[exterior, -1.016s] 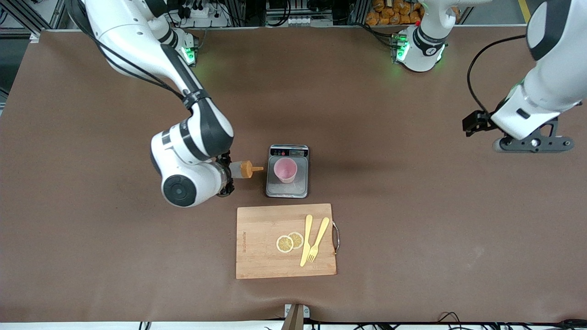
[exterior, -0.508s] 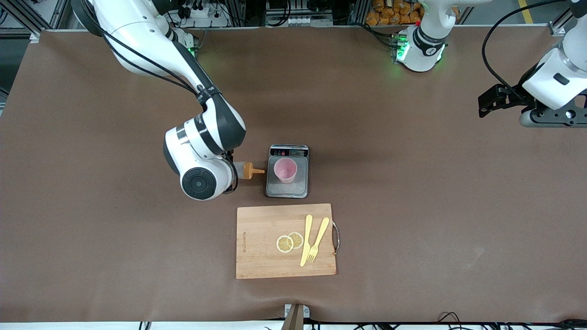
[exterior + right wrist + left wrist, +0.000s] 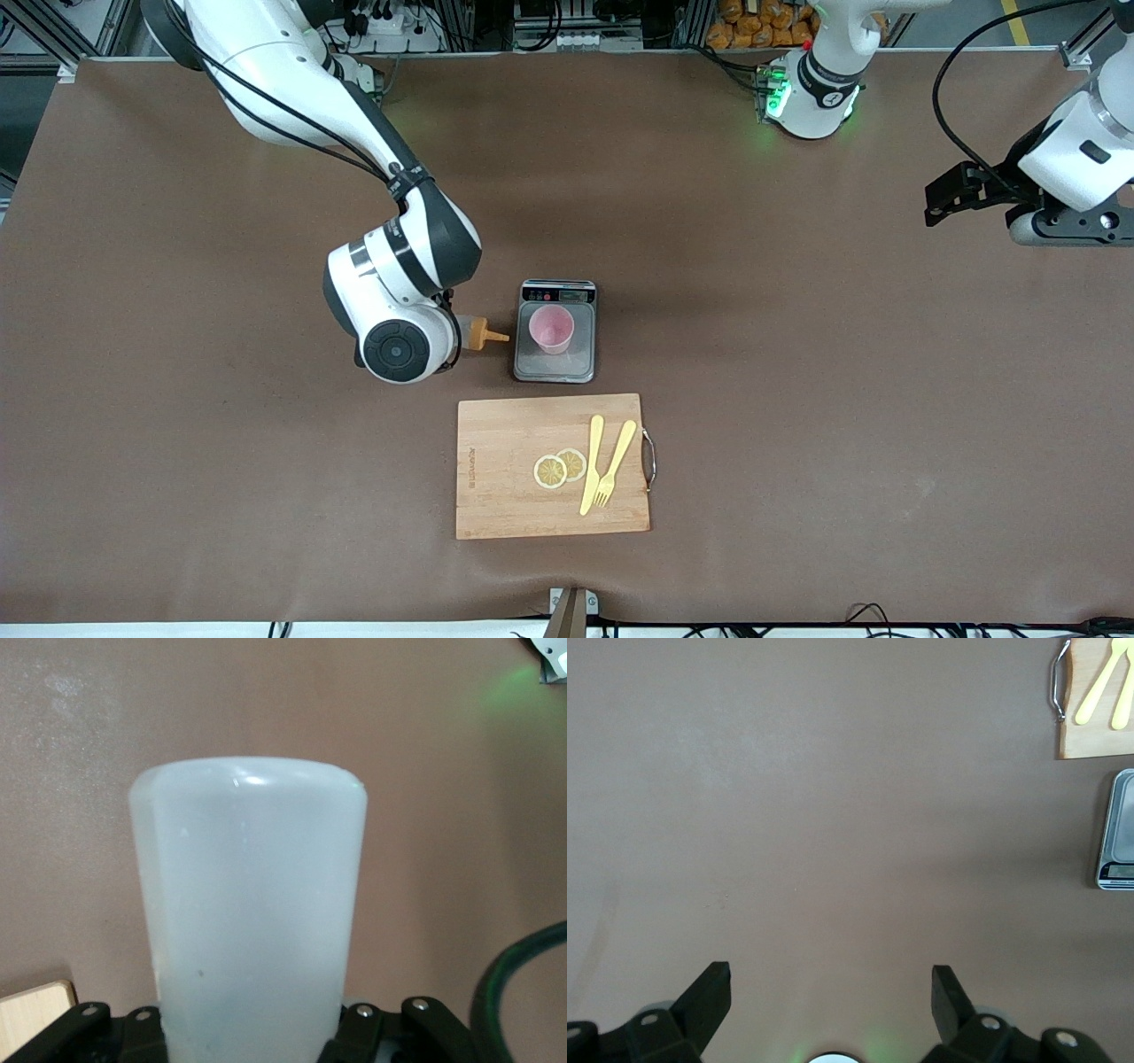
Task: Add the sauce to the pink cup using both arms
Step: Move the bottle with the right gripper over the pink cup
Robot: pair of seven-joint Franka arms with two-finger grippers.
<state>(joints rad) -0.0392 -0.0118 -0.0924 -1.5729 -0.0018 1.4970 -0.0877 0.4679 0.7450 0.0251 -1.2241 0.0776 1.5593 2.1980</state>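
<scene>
Since a second ago the right arm has barely moved, keeping the sauce beside the grey scale [image 3: 555, 330], and the left arm has lifted away toward its own end of the table.

A wide brown table [image 3: 797, 399] fills the scene. The right arm reaches in from its base and bends over the table's middle. The left arm waits high over its end of the table, well apart from everything; its left gripper [image 3: 831, 988] has its fingers spread wide over bare tabletop, holding nothing.

A wooden cutting board [image 3: 505, 496] lies nearer to the front camera than the scale, bearing two lemon slices [image 3: 558, 468], a yellow knife [image 3: 591, 464] and a yellow fork [image 3: 614, 462].

The pink cup [image 3: 551, 330] stands upright on the scale, round and pale, and looks empty.

The right gripper [image 3: 248, 1032] pinches the sauce by its body. The bottle is held on its side, just beside the scale toward the right arm's end. Its translucent greyish-white body shows close in the right wrist view; its orange nozzle points at the cup but stops short of it.

The pickup looks done. Still left: bringing the nozzle over the cup and squeezing.
</scene>
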